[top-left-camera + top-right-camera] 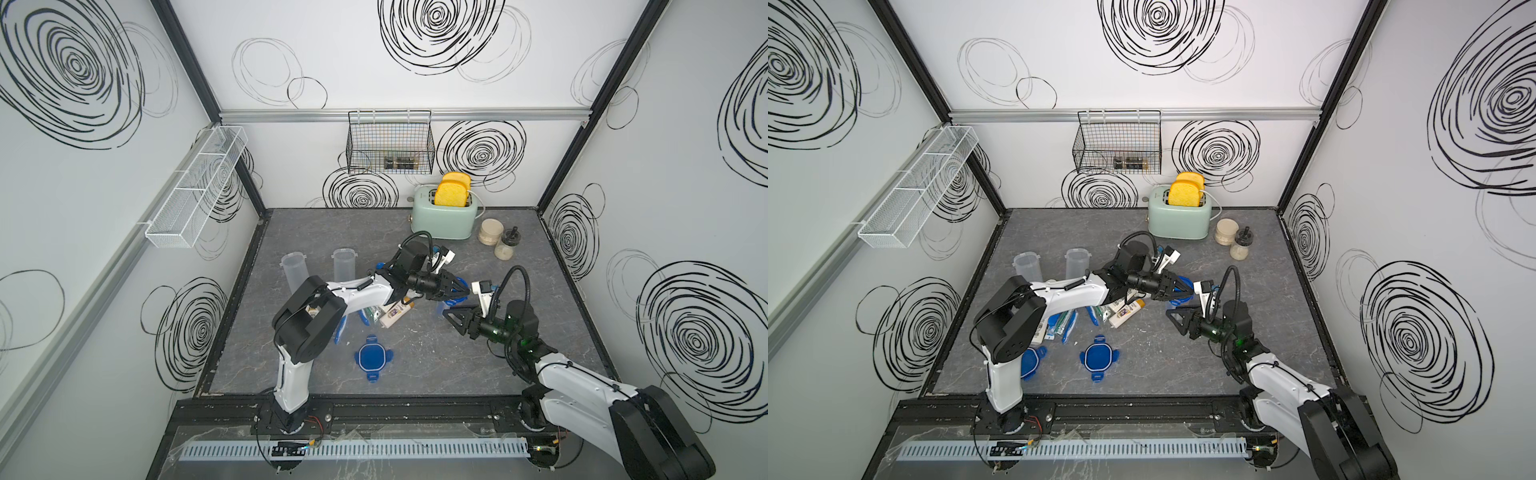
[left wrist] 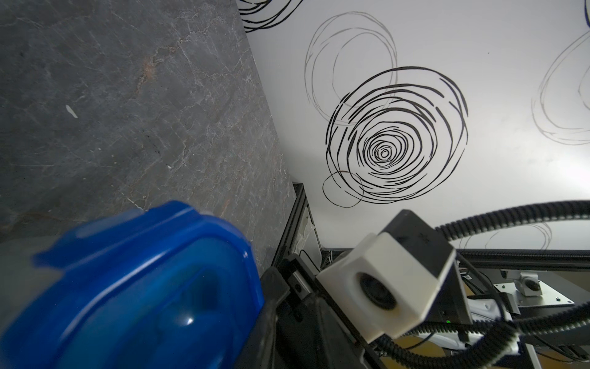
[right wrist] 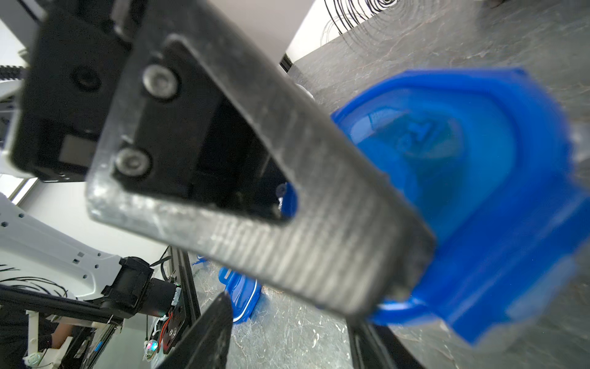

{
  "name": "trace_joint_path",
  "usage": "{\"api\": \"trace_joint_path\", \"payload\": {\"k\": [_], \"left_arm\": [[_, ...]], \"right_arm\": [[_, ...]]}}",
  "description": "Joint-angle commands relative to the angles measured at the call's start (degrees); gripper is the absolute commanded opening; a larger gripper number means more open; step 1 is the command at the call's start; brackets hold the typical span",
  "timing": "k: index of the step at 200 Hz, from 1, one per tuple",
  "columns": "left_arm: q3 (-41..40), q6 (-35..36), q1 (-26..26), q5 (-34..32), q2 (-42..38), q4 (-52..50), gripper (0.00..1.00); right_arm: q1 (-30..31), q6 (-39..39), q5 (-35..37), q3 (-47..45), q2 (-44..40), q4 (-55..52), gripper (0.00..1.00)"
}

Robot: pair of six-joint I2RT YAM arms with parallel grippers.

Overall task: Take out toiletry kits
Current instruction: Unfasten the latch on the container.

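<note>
Several pieces of the toiletry kits (image 1: 1127,311) lie in a loose heap on the worktop (image 1: 1163,370), partly under the left arm (image 1: 1067,295). Among them are cream bottles (image 1: 395,318) with tan caps and blue toothbrushes (image 1: 1061,326). Just beside the heap, the left gripper (image 1: 459,287) appears to pinch the rim of a blue lid (image 2: 143,287) with its jaws. The right gripper (image 1: 1173,315) is just in front of this lid. Its jaws stand apart in the right wrist view, one of the fingers (image 3: 319,207) crossing the lid's edge, but I cannot tell if they press anything. Two open clear containers (image 1: 1027,268) stand behind the heap, and two loose lids (image 1: 1098,359) lie in front of it. A green toaster (image 1: 1179,220) and two jars (image 1: 1226,232) stand at the back.
</note>
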Motion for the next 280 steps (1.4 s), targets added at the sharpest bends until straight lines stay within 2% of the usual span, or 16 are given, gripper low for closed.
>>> {"api": "trace_joint_path", "payload": {"k": [1, 57, 131, 175, 206, 241, 280], "left_arm": [[-1.5, 1.2, -0.3, -3.2, 2.9, -4.0, 0.26], [-1.9, 0.7, -0.5, -3.4, 3.5, -3.3, 0.26], [-3.1, 0.1, -0.7, -3.4, 3.8, -2.0, 0.26], [-3.6, 0.0, -1.0, -3.5, 4.1, -1.6, 0.26], [-4.2, -0.3, -1.0, -3.5, 4.1, -0.9, 0.26], [-3.8, -0.1, -0.9, -3.3, 3.5, -1.2, 0.26], [-0.9, 1.5, -0.4, -3.1, 1.0, -4.5, 0.26]], "right_arm": [[-0.2, 0.3, -0.9, 2.4, 0.8, 6.5, 0.59], [-0.2, 0.4, -4.7, 1.6, 4.2, 15.2, 0.58], [-0.1, 0.6, -7.8, 0.3, 4.3, 23.8, 0.57], [2.0, -0.5, -11.3, 1.0, 4.9, 27.1, 0.59], [2.3, -1.5, -11.0, 0.8, 5.0, 26.8, 0.59], [2.3, -3.3, -10.3, 1.5, 4.2, 21.0, 0.61], [2.1, -6.9, -4.5, 2.8, -2.1, 4.1, 0.7]]}}
